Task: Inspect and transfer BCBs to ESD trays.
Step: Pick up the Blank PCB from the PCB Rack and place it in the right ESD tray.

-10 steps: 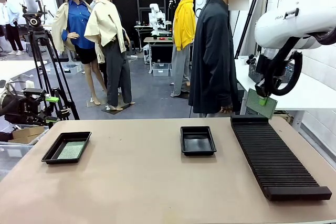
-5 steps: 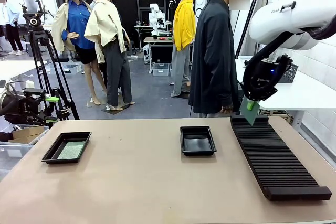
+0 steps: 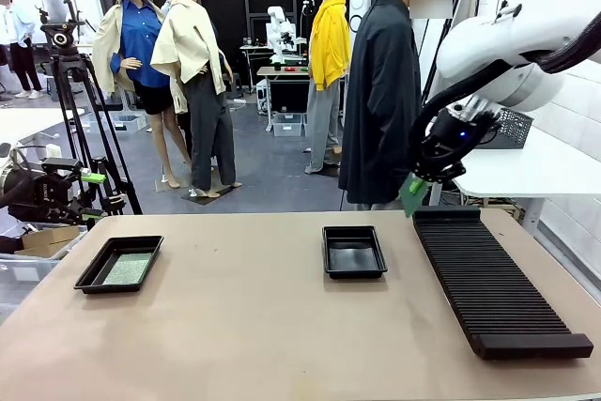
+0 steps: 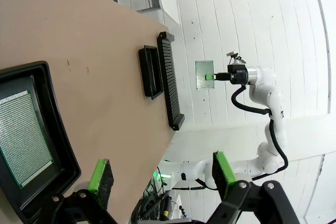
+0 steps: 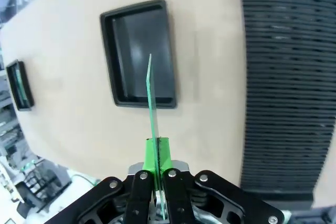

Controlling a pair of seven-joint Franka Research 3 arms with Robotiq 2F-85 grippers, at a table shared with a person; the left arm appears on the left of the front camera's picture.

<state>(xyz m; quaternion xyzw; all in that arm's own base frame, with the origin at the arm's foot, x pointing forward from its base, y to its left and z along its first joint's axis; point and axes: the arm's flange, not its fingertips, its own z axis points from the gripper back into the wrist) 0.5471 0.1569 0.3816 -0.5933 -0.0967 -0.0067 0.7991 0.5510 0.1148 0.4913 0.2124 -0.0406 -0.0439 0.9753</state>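
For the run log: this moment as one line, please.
right gripper: shut on BCB, aloft near rack's far end | left gripper: open, empty | left ESD tray: holds second BCB | middle ESD tray: empty

No lettering, label or number is legible on anything here.

Table (image 3: 263, 335): left tray (image 3: 90, 268), middle tray (image 3: 355, 275), rack (image 3: 493, 284)

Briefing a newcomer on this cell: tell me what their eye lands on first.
The right gripper, raised near the ribbed rack's far end, pinches a green BCB by its edge. The middle ESD tray sits empty, while the left ESD tray holds another board.
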